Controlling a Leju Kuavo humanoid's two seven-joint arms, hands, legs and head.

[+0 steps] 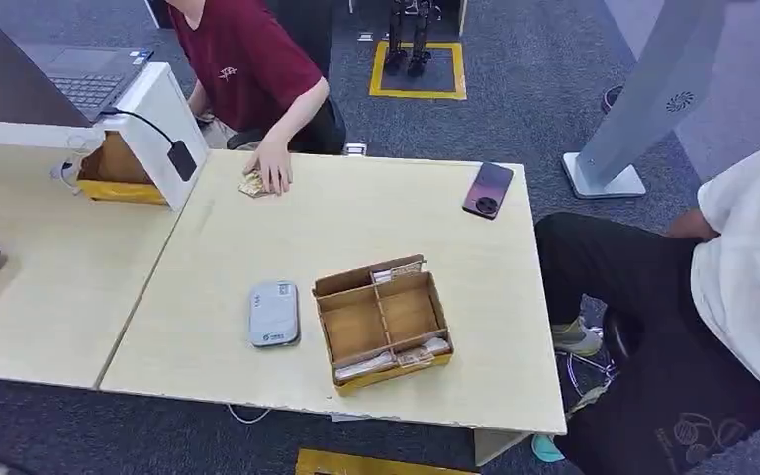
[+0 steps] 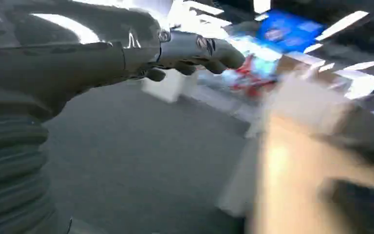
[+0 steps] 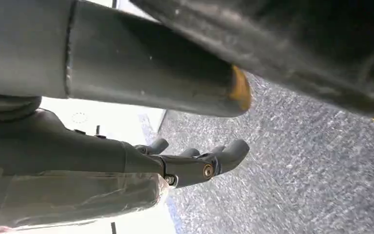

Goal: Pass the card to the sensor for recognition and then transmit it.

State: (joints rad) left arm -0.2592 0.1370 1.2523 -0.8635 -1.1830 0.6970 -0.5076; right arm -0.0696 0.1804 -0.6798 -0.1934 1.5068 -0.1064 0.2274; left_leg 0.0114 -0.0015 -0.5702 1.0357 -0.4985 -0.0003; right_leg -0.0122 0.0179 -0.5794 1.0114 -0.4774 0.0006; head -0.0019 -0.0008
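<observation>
Hands: left (image 2: pixel 195 51) and right (image 3: pixel 195 163), fingers loosely apart, empty. Table (image 1: pixel 356 237): one sensor (image 1: pixel 274 314), one divided box (image 1: pixel 384 322), one phone (image 1: pixel 487 189).

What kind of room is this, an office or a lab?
Most likely an office used as a robot test space: pale desks on grey carpet, a laptop nearby, seated people, and a yellow-taped floor square where another robot's legs seem to stand.

head view high over table (image 1: pixel 257 228), wrist views close (blurred)

phone (image 1: pixel 487 189) on table (image 1: pixel 356 228) | laptop (image 1: pixel 89 79) | two persons seated
</observation>
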